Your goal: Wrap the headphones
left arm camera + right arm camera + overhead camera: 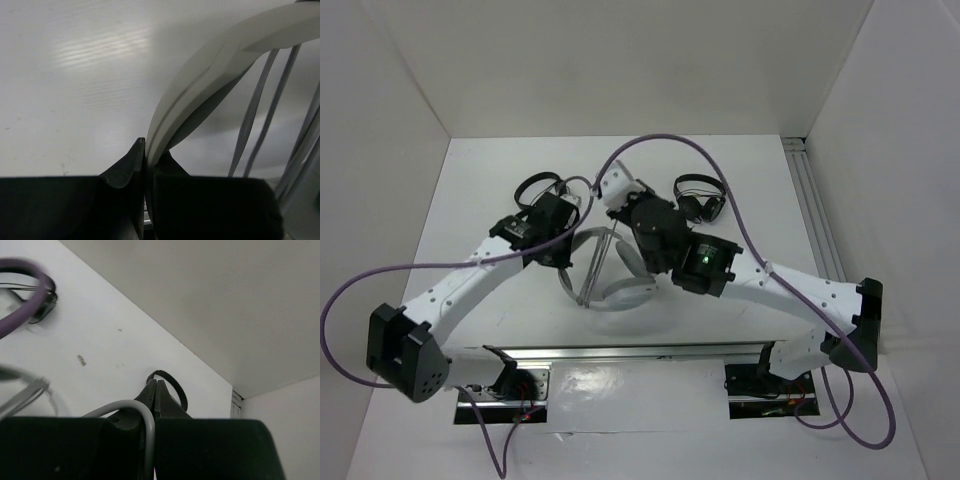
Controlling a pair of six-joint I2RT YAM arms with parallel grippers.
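The white headphones (625,295) are held up over the middle of the table between my two arms. My left gripper (568,258) is shut on the wide white band; in the left wrist view the band (200,90) rises in a curve from between the jaws of the gripper (149,150). Several strands of the thin grey cable (260,100) run across the band's arc. My right gripper (665,215) is shut on the grey cable (145,420), which loops over its left finger in the right wrist view (156,385). The earcups show in the top external view.
Two small black headphones lie at the back, one left (535,188) and one right (700,200); the right one's band (175,385) shows just past my right fingertips. Purple arm cables (720,180) arch overhead. White walls enclose the table; a rail (815,210) runs along its right edge.
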